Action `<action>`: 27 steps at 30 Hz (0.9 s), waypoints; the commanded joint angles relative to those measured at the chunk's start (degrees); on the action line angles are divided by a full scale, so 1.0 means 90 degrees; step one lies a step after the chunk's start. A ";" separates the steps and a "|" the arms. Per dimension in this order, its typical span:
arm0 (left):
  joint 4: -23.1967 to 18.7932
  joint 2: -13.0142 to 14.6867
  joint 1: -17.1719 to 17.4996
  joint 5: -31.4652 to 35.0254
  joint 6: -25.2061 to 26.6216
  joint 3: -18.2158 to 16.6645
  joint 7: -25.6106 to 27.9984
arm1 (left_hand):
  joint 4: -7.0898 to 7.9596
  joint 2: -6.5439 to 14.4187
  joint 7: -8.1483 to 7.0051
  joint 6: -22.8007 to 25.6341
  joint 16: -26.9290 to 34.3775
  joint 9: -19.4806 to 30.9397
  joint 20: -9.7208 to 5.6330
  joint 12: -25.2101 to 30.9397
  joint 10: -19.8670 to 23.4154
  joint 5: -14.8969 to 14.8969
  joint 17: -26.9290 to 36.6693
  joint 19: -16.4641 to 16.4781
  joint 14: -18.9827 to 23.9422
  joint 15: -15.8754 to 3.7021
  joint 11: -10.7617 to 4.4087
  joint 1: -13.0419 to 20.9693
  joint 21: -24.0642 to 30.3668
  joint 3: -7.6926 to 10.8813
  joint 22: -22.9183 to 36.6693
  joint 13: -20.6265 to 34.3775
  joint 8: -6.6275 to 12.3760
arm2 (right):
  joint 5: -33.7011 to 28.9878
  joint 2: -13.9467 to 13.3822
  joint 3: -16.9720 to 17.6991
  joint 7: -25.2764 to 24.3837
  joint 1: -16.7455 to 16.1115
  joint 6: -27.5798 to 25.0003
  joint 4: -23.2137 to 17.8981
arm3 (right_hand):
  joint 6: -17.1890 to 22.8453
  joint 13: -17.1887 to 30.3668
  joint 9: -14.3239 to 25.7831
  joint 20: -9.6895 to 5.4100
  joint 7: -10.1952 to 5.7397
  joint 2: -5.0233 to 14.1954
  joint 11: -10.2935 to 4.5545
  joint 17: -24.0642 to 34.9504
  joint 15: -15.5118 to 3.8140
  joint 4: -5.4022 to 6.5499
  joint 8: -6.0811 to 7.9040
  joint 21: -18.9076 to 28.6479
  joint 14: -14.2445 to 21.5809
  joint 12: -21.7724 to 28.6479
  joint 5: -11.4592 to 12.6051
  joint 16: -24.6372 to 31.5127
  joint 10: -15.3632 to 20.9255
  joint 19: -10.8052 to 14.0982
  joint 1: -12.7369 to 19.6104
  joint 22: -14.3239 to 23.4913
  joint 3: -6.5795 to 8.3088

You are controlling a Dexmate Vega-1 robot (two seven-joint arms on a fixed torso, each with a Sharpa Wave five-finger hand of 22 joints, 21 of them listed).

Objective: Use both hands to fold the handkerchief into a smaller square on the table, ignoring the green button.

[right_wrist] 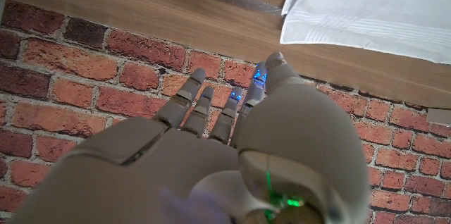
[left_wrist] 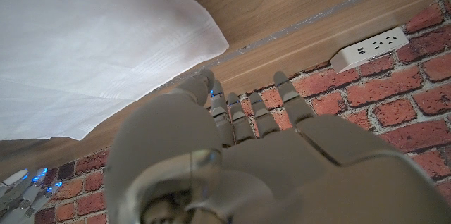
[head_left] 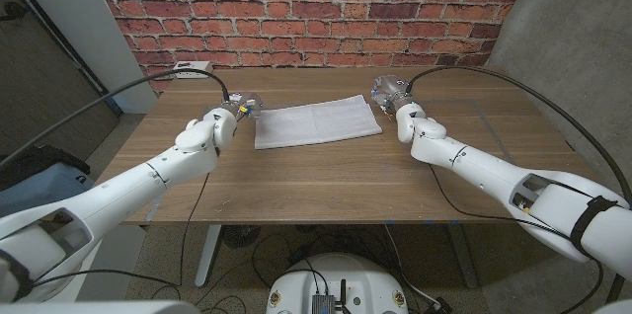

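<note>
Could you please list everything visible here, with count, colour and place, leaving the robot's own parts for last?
handkerchief: one, white, folded, lying flat on the table's far middle, between the two hands.
table: one, brown wood, in front of the robot.
brick wall: one, red, behind the table.
power strip: one, white, at the table's far left edge by the wall.
left robot hand: one, grey, beside the handkerchief's left edge, holding nothing.
right robot hand: one, grey, beside the handkerchief's right edge, holding nothing.

Even, soft light; wrist close-ups perhaps blurred
</note>
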 commanded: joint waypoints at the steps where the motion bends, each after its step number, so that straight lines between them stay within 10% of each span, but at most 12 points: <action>1: -0.0177 0.0050 0.0134 -0.0138 -0.0022 -0.0086 0.0187 | 0.0241 -0.0058 -0.0033 -0.0223 0.0053 -0.0042 0.0010 -0.0004 -0.0076 -0.0015 0.0030 -0.0042 -0.0033 -0.0001 -0.0005 -0.0248 0.0007 -0.0006 0.0019 0.0022 0.0047 | 0.0120 -0.0203 0.0104 0.0065 -0.0200 0.0024 -0.0422 | -0.0011 0.0028 0.0003 0.0036 0.0051 0.0080 0.0046 0.0024 -0.0627 0.0078 -0.0015 -0.0010 -0.0023 0.0021 -0.0013 -0.0004 0.0001 0.0014 -0.0076 0.0033 0.0023; 12: -0.0485 0.0281 0.0378 -0.0740 -0.0398 -0.0331 -0.0040 | 0.0765 -0.0295 -0.0032 -0.0567 0.0054 -0.0170 0.0009 0.0030 -0.0147 -0.0254 0.0013 -0.0098 -0.0069 -0.0019 0.0011 -0.1147 0.0009 -0.0433 0.0019 0.0020 0.0104 | 0.0490 -0.0395 0.0317 0.0427 -0.0423 0.0384 -0.0812 | -0.0526 0.0030 -0.0021 0.0149 0.0166 0.0220 0.0265 0.0147 -0.0472 0.0649 -0.0285 -0.0001 0.0032 0.0013 0.0031 0.0052 -0.0144 0.0013 -0.0765 0.0040 0.0083; 27: -0.0807 0.0569 0.0661 -0.1267 -0.0644 -0.0521 -0.0285 | 0.1154 -0.0804 -0.0089 -0.1366 0.0030 -0.0343 0.0040 0.0002 -0.0425 -0.0396 0.0006 -0.0216 -0.0223 0.0084 0.0062 -0.2252 -0.0039 -0.1108 0.0003 0.0015 0.0084 | 0.0589 -0.0531 0.0367 0.0863 -0.0608 0.0523 -0.1198 | -0.1356 0.0032 -0.0037 0.0200 0.0087 0.0181 0.0356 0.0182 -0.0448 0.0923 -0.0388 0.0002 0.0108 -0.0006 0.0097 0.0052 -0.0371 -0.0007 -0.1120 0.0047 0.0235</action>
